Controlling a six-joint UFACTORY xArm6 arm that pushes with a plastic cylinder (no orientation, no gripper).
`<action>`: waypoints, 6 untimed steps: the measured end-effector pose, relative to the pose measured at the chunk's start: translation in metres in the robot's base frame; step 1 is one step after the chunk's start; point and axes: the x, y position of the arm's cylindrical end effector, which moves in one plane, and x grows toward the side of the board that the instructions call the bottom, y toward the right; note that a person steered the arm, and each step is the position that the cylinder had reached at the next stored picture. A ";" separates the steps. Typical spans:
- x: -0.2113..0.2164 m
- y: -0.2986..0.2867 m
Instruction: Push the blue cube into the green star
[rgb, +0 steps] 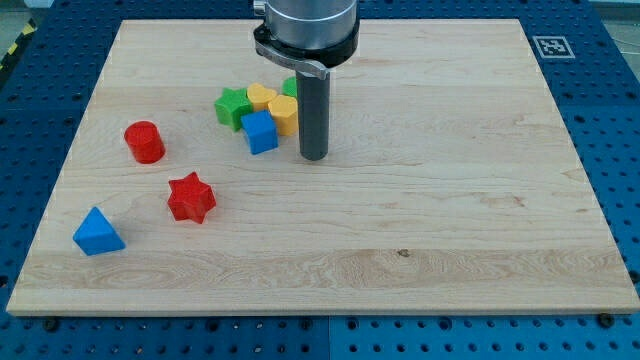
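The blue cube (260, 132) sits left of centre near the view's top, touching the green star (232, 106) at its upper left. Two yellow blocks (262, 97) (284, 114) press against the cube and star from the right. A second green block (290, 87) peeks out behind the rod. My tip (314, 157) rests on the board just right of the blue cube and yellow blocks, a small gap from the cube.
A red cylinder (145, 141) stands at the left. A red star (191, 197) lies below it. A blue triangular block (97, 232) lies near the board's lower left corner. The wooden board (450, 200) sits on a blue perforated table.
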 end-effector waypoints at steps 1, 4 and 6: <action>0.000 -0.013; -0.007 -0.072; 0.003 -0.109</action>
